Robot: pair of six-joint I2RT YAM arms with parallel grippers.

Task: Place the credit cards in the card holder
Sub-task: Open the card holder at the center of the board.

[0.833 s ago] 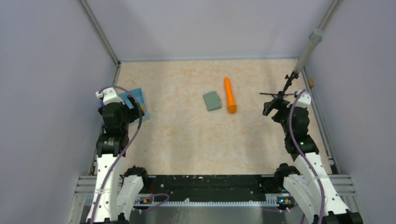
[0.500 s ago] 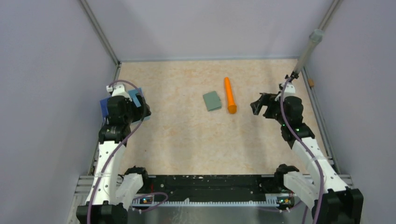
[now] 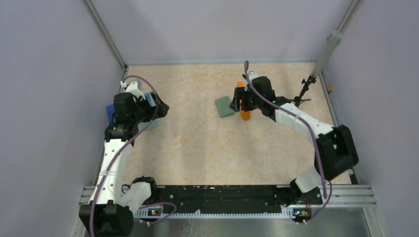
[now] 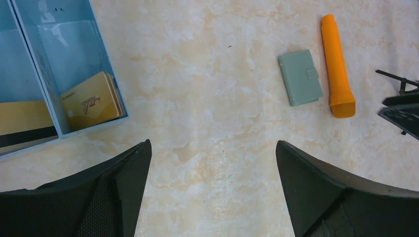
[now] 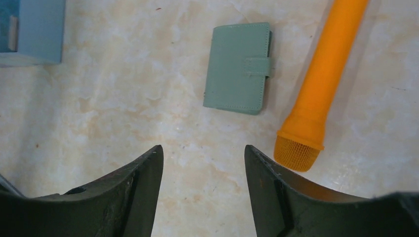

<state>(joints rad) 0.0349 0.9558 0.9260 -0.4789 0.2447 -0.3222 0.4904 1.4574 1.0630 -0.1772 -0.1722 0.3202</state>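
The grey-green card holder [image 3: 225,106] lies shut and flat mid-table, with its strap tab showing in the right wrist view [image 5: 239,67]. Gold-tan credit cards [image 4: 91,101] sit stacked in a blue tray compartment, and another card with a dark stripe [image 4: 24,126] lies in the compartment beside it. My left gripper [image 4: 212,144] is open over bare table just right of the tray, at the left in the top view [image 3: 159,108]. My right gripper [image 5: 202,148] is open with nothing between its fingers. It hovers just short of the card holder and above the orange cylinder [image 3: 236,102].
An orange cylinder [image 5: 321,84] with a mesh end lies right beside the card holder. The blue tray [image 3: 109,114] stands at the left wall. A black tripod stand [image 3: 304,94] on a grey rod [image 3: 327,49] stands at the right edge. Walls enclose the table on three sides.
My right arm swung from the right side leftward over the orange cylinder toward the card holder, and its jaws narrowed. My left arm moved slightly farther out past the tray.
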